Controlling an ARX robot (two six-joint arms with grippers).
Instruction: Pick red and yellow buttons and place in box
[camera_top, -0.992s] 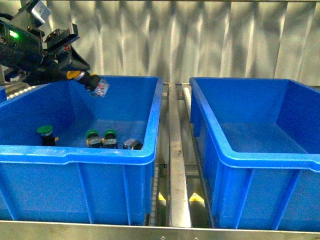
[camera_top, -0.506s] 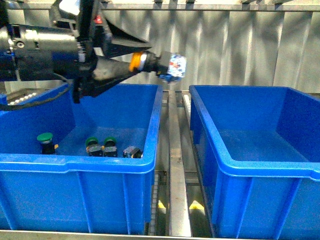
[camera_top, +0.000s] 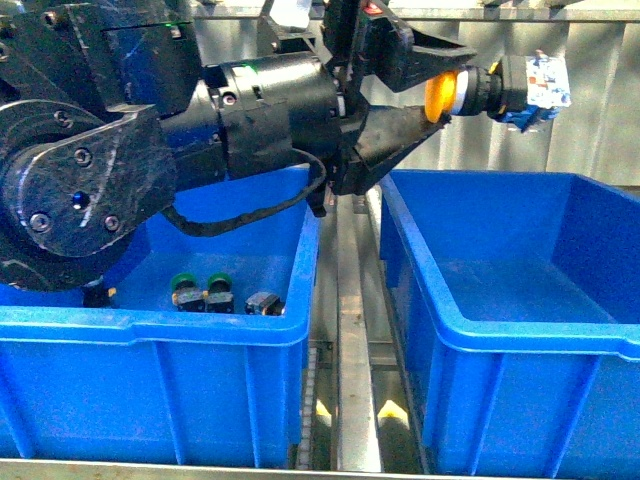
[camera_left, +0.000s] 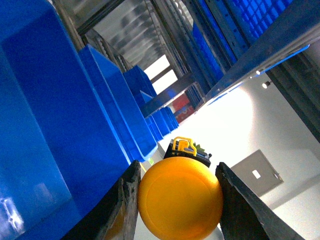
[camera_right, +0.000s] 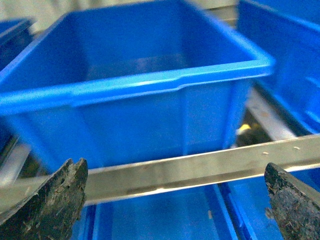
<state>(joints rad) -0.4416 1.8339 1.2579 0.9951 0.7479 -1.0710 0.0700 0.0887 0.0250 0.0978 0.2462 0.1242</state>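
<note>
Roughly horiz. yellow button (camera_top: 490, 88), cap in left tool (camera_top: 455, 92)

Inside the left crate (camera_top: 150, 325), close to its front wall: two green-capped buttons (camera_top: 184, 285) side by side, a small dark part (camera_top: 263, 303) just beside them toward the right wall. Right of that crate, a steel rail (camera_top: 352, 330) running front to back. Behind, corrugated metal sheeting (camera_top: 600, 120).

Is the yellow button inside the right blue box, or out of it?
Out: the fingers grip the yellow button, higher than the box's rim.
</note>
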